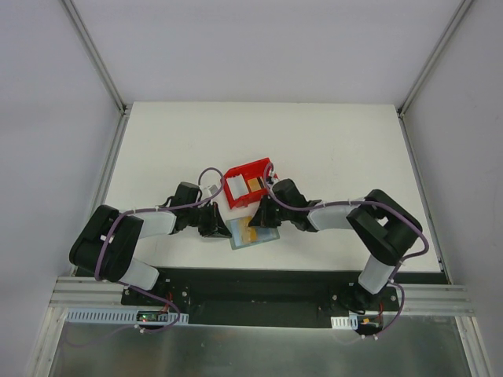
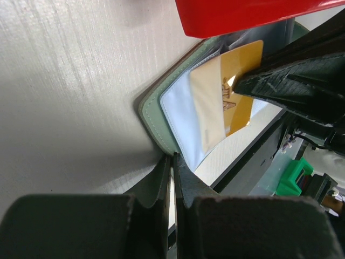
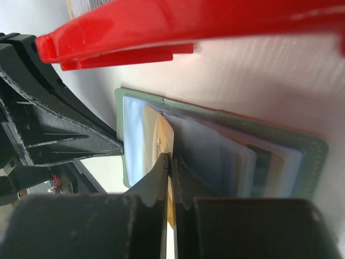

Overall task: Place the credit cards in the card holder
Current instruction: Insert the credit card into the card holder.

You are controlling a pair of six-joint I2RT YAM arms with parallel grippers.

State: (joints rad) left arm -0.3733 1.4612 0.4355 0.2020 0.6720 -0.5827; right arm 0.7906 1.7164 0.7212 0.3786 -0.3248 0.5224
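1. Claw state: the right claw has its jaws drawn narrow and is pinching the orange-gold credit card by one end.
2. The left claw is closed to a thin slit at the edge of the card holder. It appears to nip the grey-green cover there and steady it, though the contact itself is hard to make out.
3. The card holder lies open and flat, close to the near edge of the table and about midway between its left and right edges. The pale blue-grey inside and a fan of clear sleeves face up.
4. The card sits over the inner sleeves, tilted. Part of it looks paler, as if already under a frosted sleeve, while the rest is bare orange and sticks out toward the right claw. My reading is that it is partly in, not seated.
5. A red bin stands just beyond the holder, toward the far edge. An orange patch and a pale patch show inside it, possibly more cards, but too small to tell.
6. Progress: the first card is mid-insertion. What is left is to push it home and let go, then fetch and slot any others, including the pale card, which I cannot place for certain.
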